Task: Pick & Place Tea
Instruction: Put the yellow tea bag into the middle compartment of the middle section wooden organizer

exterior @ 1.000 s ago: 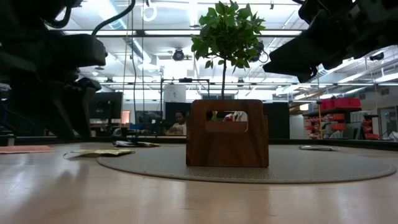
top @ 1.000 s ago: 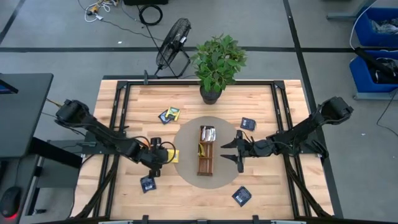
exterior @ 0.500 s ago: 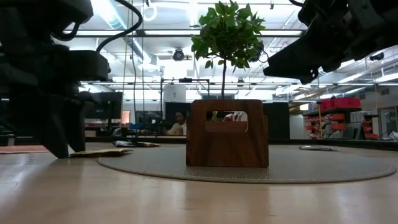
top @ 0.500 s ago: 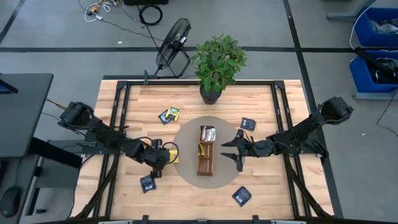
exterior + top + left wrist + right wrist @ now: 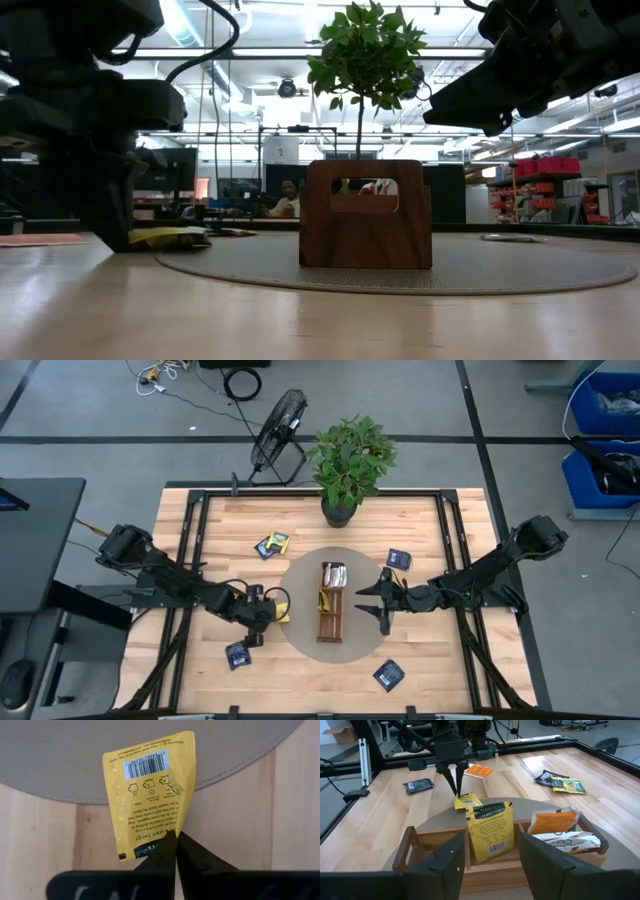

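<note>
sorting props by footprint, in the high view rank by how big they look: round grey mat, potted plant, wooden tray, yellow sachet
1. round grey mat
2. potted plant, though it stands taller, so nearer the camera
3. wooden tray
4. yellow sachet

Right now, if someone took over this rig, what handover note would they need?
Left claw: shut on the yellow sachet at the round mat's left edge, not lifted.
Right claw: open, empty, hovering beside the wooden tray.
Done: a few sachets stand in the tray, one yellow, one orange.
Left: navy sachets, the pair near the plant, an orange one.
</note>
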Robot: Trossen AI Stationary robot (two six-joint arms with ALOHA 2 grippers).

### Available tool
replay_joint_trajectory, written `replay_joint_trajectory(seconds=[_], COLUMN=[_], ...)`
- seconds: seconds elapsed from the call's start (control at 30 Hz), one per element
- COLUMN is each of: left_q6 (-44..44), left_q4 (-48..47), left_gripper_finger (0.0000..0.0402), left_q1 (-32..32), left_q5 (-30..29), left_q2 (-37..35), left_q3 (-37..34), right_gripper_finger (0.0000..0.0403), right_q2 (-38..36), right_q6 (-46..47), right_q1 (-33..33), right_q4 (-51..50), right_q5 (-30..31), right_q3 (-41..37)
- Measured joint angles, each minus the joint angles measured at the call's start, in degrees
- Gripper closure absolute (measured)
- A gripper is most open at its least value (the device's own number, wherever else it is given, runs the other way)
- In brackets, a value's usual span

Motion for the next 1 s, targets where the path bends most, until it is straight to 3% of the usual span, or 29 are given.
replay_joint_trajectory(seconds=[0.3,0.53,1.0], left_q6=[1.52,4.12,6.06], left_q4=[-8.7,-13.62,-12.45], left_gripper_finger=[0.0398,0.0398,0.0399], left_q1=[0.66,0.65,2.88], left_q5=[1.68,2.37,3.45], left_q2=[-1.19,-1.23,-1.3], left_q3=[8.1,13.73,23.05], right_gripper_finger=[0.0213,0.0213,0.0213], right_q2=[0.02,0.02,0.52], right_q6=[-3.37,-11.51,-16.33], right_q1=[0.0,0.02,-0.02], right_q4=[-0.21,-1.71,-7.68], right_q5=[-0.12,-1.62,-5.79], right_q3=[0.06,3.0,10.82])
